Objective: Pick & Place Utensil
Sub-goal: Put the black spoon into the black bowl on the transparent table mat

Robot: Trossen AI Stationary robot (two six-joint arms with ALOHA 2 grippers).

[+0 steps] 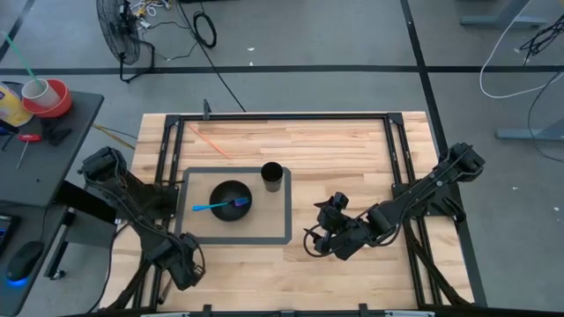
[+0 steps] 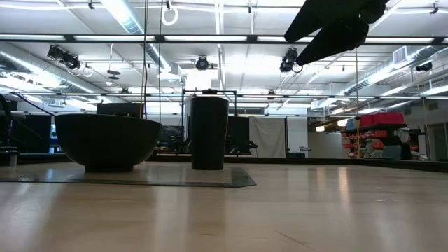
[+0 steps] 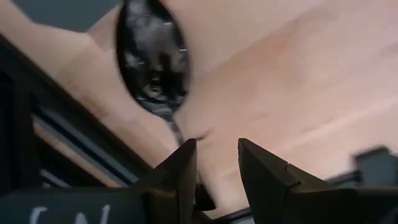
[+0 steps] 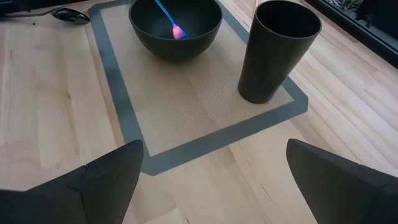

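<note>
1. Blue fork [image 1: 218, 206] lies in black bowl [image 1: 231, 200], handle over the rim, on the mat [image 1: 280, 224].
2. Black cup [image 1: 271, 177] stands just beside bowl.
3. Right end effector [image 1: 324, 231], fingers spread wide, empty, near the mat's edge.
4. Left end effector [image 1: 187, 264], narrow gap, empty, past the mat's corner by a black spoon [image 3: 152, 56].

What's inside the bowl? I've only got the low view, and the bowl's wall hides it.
Observer: A blue utensil lies in the bowl, its handle sticking out over the rim.
Operator: Is anything ready to grab it?
Observer: The right claw is open and off the mat, facing the bowl and the cup.
Operator: Any other utensil?
Observer: A black spoon lies on the bare wood beside the mat.
</note>
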